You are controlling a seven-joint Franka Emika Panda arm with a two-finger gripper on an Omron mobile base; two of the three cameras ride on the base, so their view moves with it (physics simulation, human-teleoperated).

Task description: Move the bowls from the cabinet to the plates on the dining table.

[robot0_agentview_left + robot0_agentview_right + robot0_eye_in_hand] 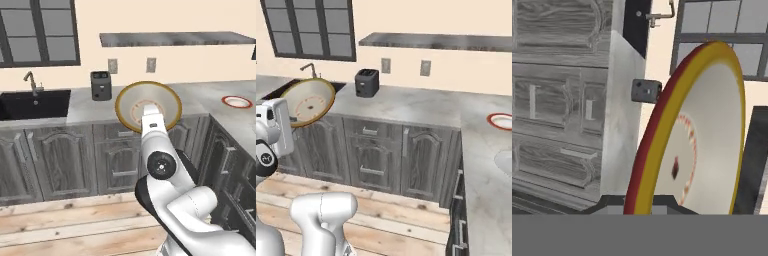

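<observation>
Clamped on the rim of a bowl (148,106), the gripper (150,116) carries it tipped up on edge in mid-air, its jaws nearly shut on the thin wall. From the left base camera the bowl's pale inside faces the lens, with the white wrist crossing its lower part at about 6 o'clock. From the right base camera the same bowl (308,102) hangs at 9 o'clock in the picture, tilted, in front of the grey lower cabinets (386,155) and clear of the marble counter (406,105).

On that counter, seen from the left base camera, a black toaster (101,85) stands at 10 o'clock from the bowl, near the wall, and a dark sink (35,104) with a tap (31,82) lies further out at 9 o'clock. A dark-framed window (311,27) sits above the sink.

One plate with a red rim (237,102) lies flat on the marble top at 3 o'clock from the bowl, well apart from it. A second, plain pale plate (504,161) lies just nearer the camera than the red-rimmed one in the right base camera, cut by the picture's edge.

Along the hand camera the bowl (702,145) stands at a slant, pale inside toward the lens.
</observation>
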